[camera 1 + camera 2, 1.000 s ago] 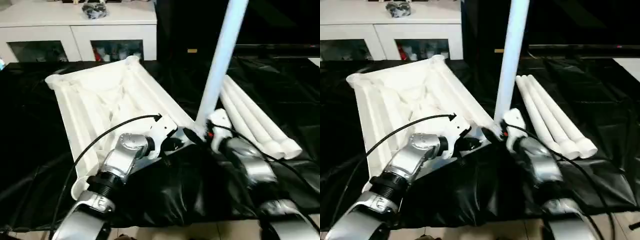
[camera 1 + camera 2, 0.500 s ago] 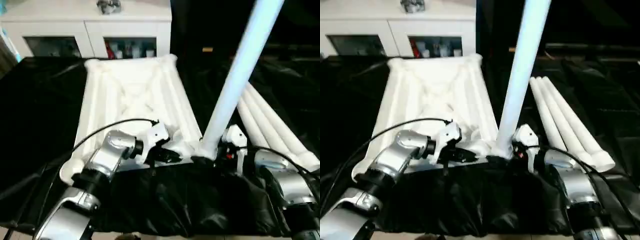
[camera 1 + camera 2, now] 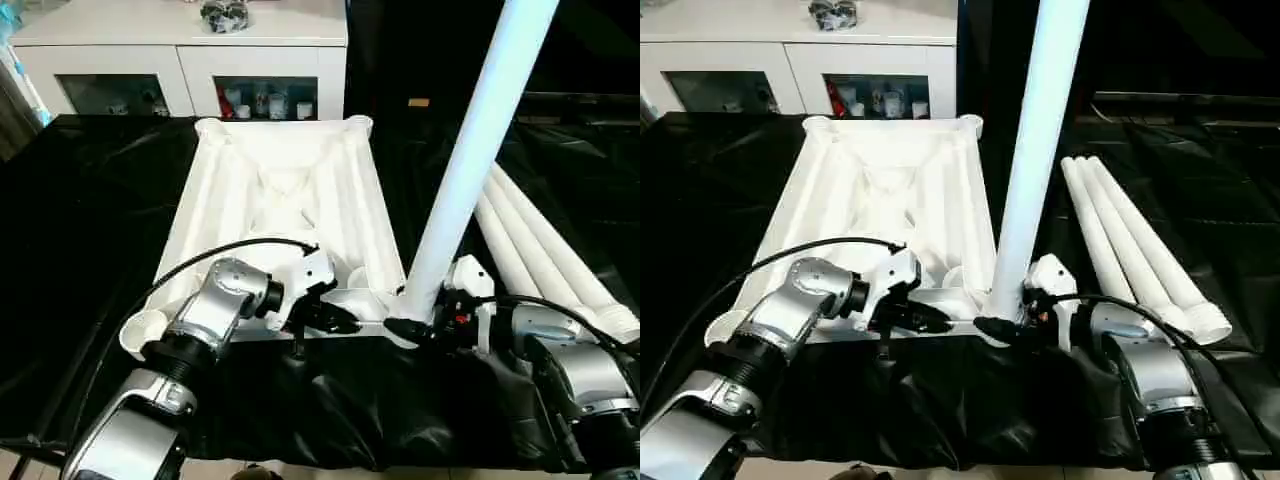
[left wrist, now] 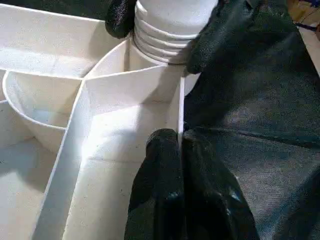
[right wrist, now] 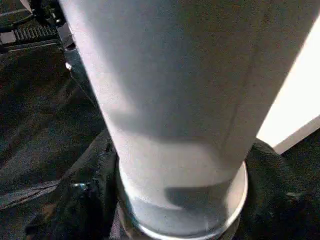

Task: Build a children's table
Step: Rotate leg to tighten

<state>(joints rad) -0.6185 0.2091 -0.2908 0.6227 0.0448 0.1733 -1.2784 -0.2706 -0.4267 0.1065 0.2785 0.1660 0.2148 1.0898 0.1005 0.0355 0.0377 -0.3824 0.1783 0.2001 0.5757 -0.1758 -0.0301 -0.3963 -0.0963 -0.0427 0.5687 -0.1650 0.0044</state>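
Note:
The children's table top (image 3: 280, 190) lies upside down on the black sheet, ribbed underside up. One white leg (image 3: 470, 150) stands upright in the near right corner socket (image 4: 125, 65). My right gripper (image 3: 405, 325) is shut on the base of that leg, with a black finger (image 4: 210, 40) on each side of its ringed end. My left gripper (image 3: 335, 320) is shut on the thin near rim wall (image 4: 180, 110) of the top, just beside that socket. Three more legs (image 3: 540, 250) lie side by side on the sheet to the right.
A white cabinet (image 3: 180, 60) with glass doors stands behind the table top, small items on it. The crumpled black sheet (image 3: 90, 220) covers the whole work surface and hangs over the near edge. An open socket (image 3: 140, 335) sits at the near left corner.
The table top's far end has swung to the right, so it now lies square to the cabinet. My right fingers have narrowed onto the leg. The view has also shifted.

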